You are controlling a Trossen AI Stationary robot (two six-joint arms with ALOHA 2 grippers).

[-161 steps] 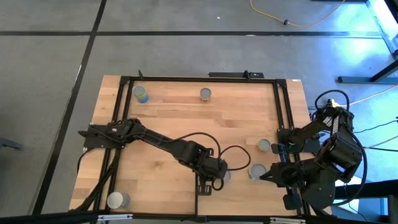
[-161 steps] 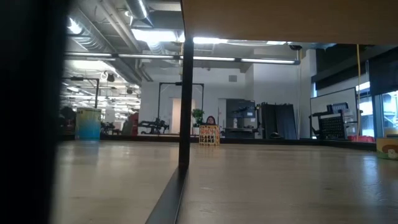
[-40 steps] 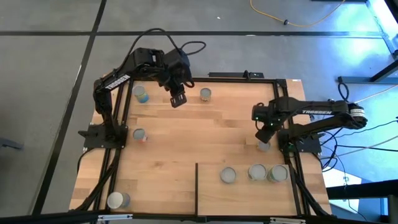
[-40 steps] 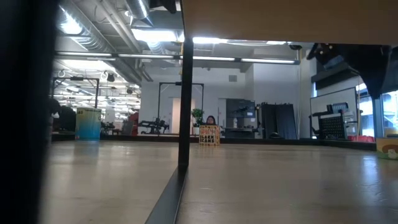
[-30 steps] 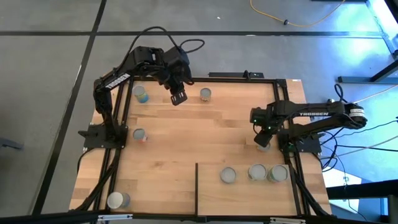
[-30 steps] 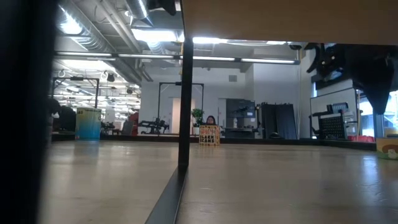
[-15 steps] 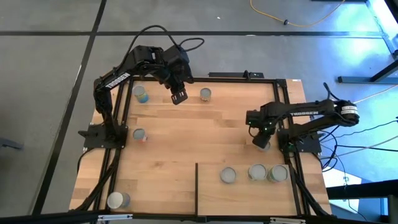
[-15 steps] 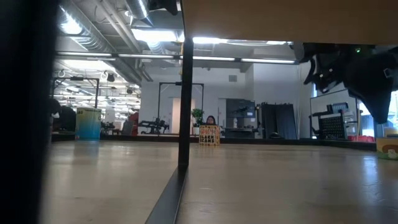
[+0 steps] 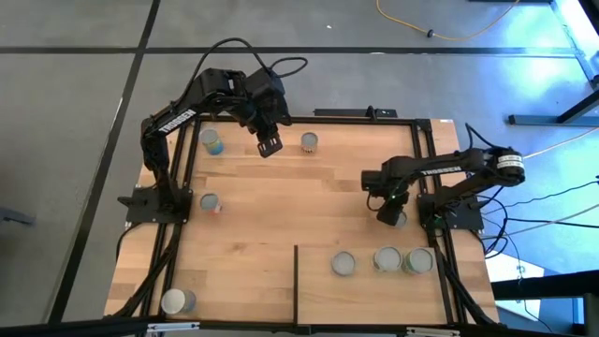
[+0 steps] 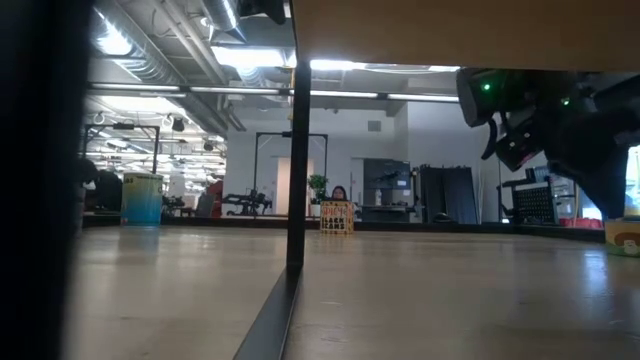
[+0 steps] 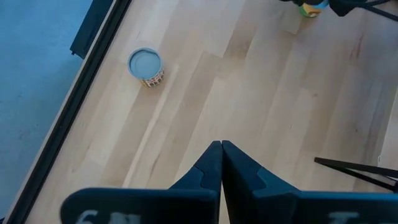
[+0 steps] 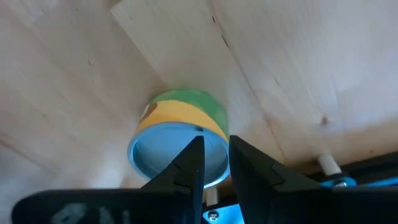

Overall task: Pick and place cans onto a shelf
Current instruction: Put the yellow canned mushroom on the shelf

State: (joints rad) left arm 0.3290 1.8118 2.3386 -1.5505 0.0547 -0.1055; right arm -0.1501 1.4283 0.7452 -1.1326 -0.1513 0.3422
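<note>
The right gripper [image 9: 390, 214] hung over a green and yellow can [image 12: 180, 137] at the right edge of the table [image 9: 309, 197], its fingers a little apart and holding nothing; the left gripper [image 9: 270, 145] was up high near the top left, fingers together; three cans [image 9: 379, 260] sat at the lower right.

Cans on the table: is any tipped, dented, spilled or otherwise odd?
Nothing stands out. The cans in the high view all stand upright, tops up, none visibly dented. The right gripper hangs over the green-yellow can near the table's right edge.
</note>
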